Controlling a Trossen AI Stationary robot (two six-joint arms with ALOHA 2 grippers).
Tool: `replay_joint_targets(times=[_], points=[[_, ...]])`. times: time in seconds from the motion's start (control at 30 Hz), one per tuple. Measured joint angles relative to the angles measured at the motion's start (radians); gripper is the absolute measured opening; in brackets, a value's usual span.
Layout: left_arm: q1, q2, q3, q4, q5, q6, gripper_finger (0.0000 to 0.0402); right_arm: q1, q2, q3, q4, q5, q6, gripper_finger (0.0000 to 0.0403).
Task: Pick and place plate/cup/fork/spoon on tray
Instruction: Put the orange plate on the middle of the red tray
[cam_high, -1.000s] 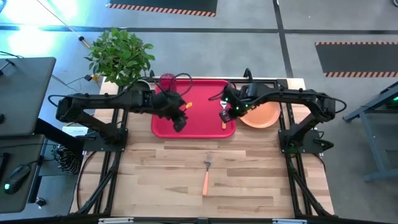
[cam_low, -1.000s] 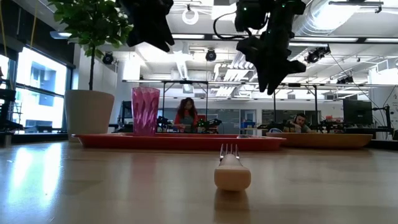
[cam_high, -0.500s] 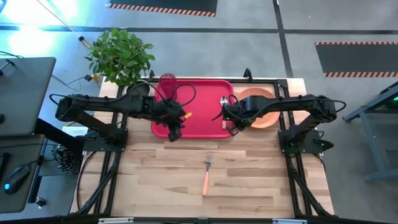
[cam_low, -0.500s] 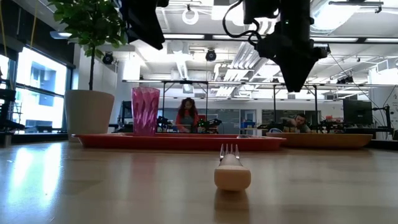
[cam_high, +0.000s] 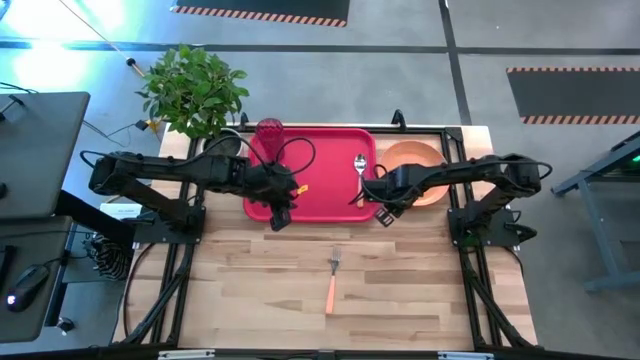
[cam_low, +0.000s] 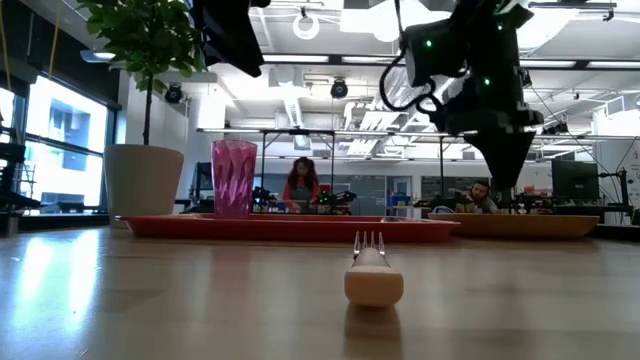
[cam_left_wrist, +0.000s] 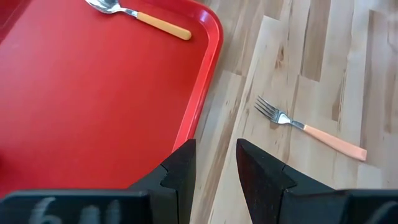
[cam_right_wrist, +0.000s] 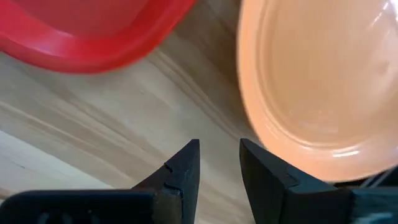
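At the tray's near right corner, my right gripper (cam_high: 385, 212) hangs empty, fingers (cam_right_wrist: 180, 171) a narrow gap apart, above bare table (cam_high: 400, 270) beside the orange plate (cam_high: 415, 170), probably lining up for it. Left gripper (cam_high: 278, 215) idles over the tray's near left edge, likewise slightly parted, holding nothing. Red tray (cam_high: 320, 195) carries the translucent red cup (cam_high: 269, 131) and spoon (cam_high: 361, 172). 2 items remain off it: plate just off its right side, fork (cam_high: 332, 280) on wood nearer me.

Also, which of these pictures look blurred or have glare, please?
Low view: the fork handle nearest the lens is out of focus, and the table shines with window light at the left. Right wrist view: the plate and tray are soft with blur. Left wrist view: sharp; spoon clear.
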Motion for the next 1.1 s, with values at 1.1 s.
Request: replay_joint_targets(times=[1.1], points=[[0.0,-0.008,-0.002,0.001,0.009,-0.108,0.0103,-0.129,0.0,-0.217,0.203,0.056,-0.114,0.0009]])
